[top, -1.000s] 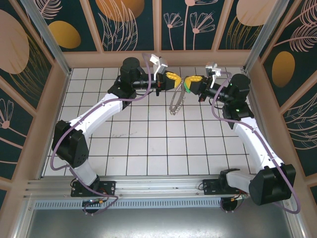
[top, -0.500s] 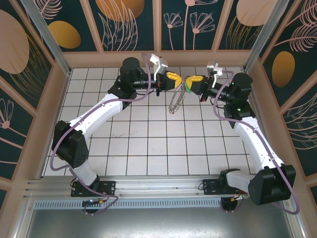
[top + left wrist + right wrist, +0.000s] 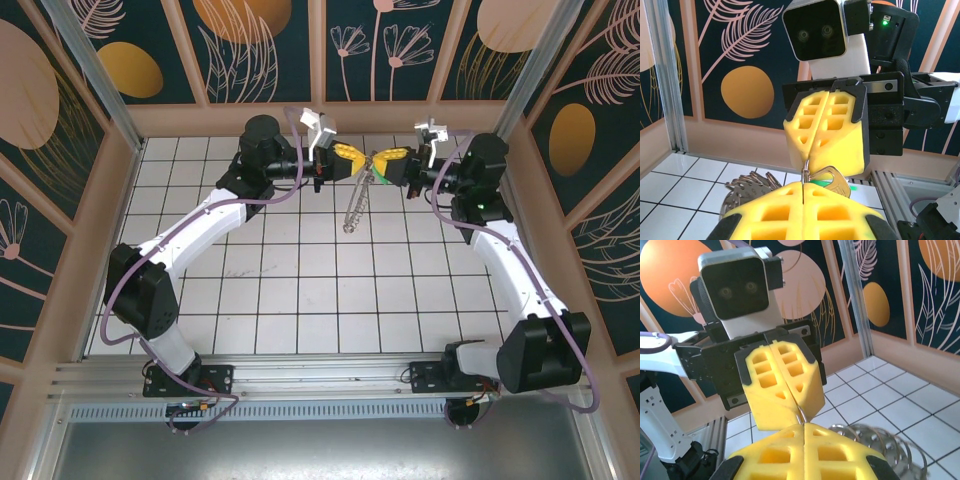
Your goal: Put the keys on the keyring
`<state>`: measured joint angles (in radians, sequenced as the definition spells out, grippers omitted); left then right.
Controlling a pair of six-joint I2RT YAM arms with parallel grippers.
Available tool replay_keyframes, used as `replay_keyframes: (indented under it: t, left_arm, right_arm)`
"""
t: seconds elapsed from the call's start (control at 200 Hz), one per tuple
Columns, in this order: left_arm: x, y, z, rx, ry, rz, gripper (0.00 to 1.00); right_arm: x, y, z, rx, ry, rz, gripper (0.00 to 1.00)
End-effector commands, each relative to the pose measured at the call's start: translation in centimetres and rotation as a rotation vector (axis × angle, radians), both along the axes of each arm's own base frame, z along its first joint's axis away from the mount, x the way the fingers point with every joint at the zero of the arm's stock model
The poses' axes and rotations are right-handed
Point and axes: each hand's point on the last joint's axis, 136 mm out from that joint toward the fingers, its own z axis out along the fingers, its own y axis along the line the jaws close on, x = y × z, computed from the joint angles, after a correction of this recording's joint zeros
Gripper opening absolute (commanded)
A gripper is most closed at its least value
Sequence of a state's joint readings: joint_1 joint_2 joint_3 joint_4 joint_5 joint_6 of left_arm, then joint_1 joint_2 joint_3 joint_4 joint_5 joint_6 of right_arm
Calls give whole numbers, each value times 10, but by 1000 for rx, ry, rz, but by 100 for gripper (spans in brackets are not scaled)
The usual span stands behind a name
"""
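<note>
Counter (image 3: 300, 290): white square tiles, dark grout lines, glossy sheen. Faint grey scuffs on tiles left of middle. Pale wooden border (image 3: 320, 118) meets counter on far, left and right sides. Metal rail (image 3: 320, 372) runs along near edge; two black arm bases (image 3: 190, 380) bolted there, one left, one right. Keyring (image 3: 355, 205) hangs tilted over far-middle tiles; contact of lower end with counter cannot be told.

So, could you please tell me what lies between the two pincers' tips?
The brass-coloured key and a thin stretch of the keyring, clearest in the left wrist view.
</note>
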<state>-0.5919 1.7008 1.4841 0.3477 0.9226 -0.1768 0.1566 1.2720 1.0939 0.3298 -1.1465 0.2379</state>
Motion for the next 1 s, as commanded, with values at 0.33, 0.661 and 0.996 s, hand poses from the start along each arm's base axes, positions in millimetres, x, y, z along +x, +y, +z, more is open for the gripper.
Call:
replay_keyframes:
  t: [0.33, 0.661, 0.996]
  left_arm:
    - [-13, 8, 31, -63, -81, 0, 0]
    - [-13, 8, 31, -66, -79, 2, 0]
    - [-14, 8, 32, -67, -80, 2, 0]
  right_arm:
    - [3, -8, -12, -38, 9, -62, 0]
    - [4, -10, -7, -20, 5, -88, 5]
    - [11, -25, 9, 32, -22, -205, 38]
